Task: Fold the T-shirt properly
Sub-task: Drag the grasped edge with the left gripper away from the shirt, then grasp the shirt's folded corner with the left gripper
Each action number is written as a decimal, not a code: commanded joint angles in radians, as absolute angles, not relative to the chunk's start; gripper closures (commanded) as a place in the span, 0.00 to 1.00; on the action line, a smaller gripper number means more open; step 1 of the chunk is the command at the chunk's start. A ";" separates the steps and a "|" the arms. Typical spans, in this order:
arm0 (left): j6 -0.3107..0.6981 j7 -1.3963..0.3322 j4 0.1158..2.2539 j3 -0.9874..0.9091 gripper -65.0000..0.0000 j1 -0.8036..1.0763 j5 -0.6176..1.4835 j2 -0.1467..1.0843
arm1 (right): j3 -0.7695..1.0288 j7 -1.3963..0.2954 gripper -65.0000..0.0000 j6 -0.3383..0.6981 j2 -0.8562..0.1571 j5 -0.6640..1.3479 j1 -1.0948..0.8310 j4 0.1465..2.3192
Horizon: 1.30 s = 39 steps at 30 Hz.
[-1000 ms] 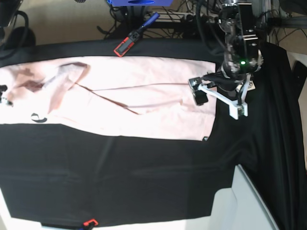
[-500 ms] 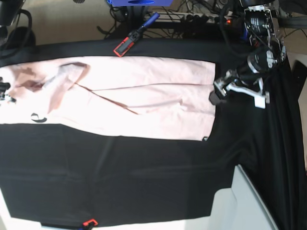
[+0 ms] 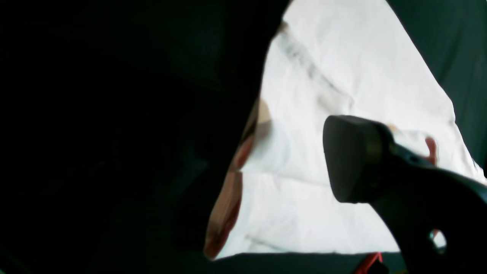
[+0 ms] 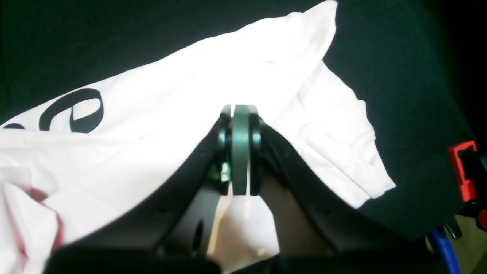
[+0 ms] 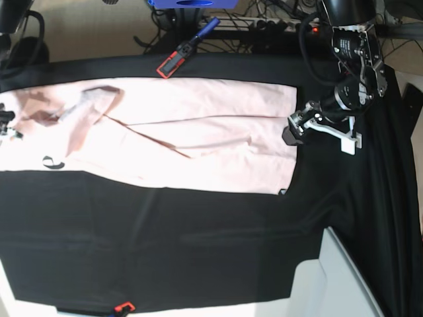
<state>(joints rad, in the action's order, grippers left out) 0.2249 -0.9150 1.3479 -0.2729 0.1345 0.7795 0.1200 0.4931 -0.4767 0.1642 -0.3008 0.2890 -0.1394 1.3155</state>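
Observation:
The pale pink T-shirt (image 5: 198, 132) lies flattened across the far half of the black table cloth (image 5: 165, 238), with a folded sleeve at its left end. Dark lettering (image 4: 72, 110) shows near that end. My left gripper (image 5: 319, 135) is open and empty, just off the shirt's right edge. In the left wrist view one dark finger (image 3: 354, 160) hangs over the shirt (image 3: 335, 68), and the other is lost in the dark. My right gripper (image 4: 239, 152) is shut on the shirt (image 4: 228, 68) at the left edge of the base view (image 5: 5, 127).
A red and black clamp (image 5: 173, 64) with a blue handle (image 5: 205, 28) sits at the table's back edge and also shows in the right wrist view (image 4: 462, 171). A small red clip (image 5: 124, 307) holds the cloth's front edge. Cables lie behind the table. A white surface (image 5: 337, 284) is at the front right.
My left gripper, open throughout, came down at the shirt's right edge, swung right and back, then came slightly back toward the edge. The right gripper and the shirt barely moved.

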 commanded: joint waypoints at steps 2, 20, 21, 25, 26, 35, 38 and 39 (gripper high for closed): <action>0.223 -0.923 1.346 -0.269 0.00 0.114 0.783 0.122 | 0.501 -0.452 1.00 0.163 -0.323 0.291 -0.131 1.334; 0.219 -0.920 1.342 -0.153 0.00 0.091 0.782 0.061 | 0.501 -0.452 1.00 0.163 -0.323 0.291 -0.131 1.333; 0.219 -0.920 1.340 -0.153 0.04 0.091 0.782 0.058 | 0.501 -0.452 1.00 0.163 -0.323 0.291 -0.131 1.333; 0.219 -0.920 1.340 -0.150 0.29 0.077 0.782 0.056 | 0.501 -0.452 1.00 0.163 -0.323 0.291 -0.131 1.333; 0.219 -0.921 1.331 -0.147 0.35 0.073 0.782 0.056 | 0.501 -0.452 1.00 0.163 -0.323 0.291 -0.131 1.333; 0.222 -0.920 1.213 -0.119 0.71 0.028 0.782 0.058 | 0.503 -0.452 1.00 0.163 -0.323 0.291 -0.131 1.333; 0.222 -0.920 1.214 -0.119 0.72 0.028 0.782 0.064 | 0.503 -0.452 1.00 0.163 -0.323 0.291 -0.131 1.333; 0.222 -0.920 1.214 -0.119 0.72 0.028 0.782 0.064 | 0.503 -0.452 1.00 0.163 -0.323 0.291 -0.131 1.333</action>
<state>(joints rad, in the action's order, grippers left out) 0.2192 -0.9051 1.2076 -0.1181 0.0338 0.7891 0.0589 0.4931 -0.4763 0.1658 -0.3012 0.2890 -0.1413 1.3155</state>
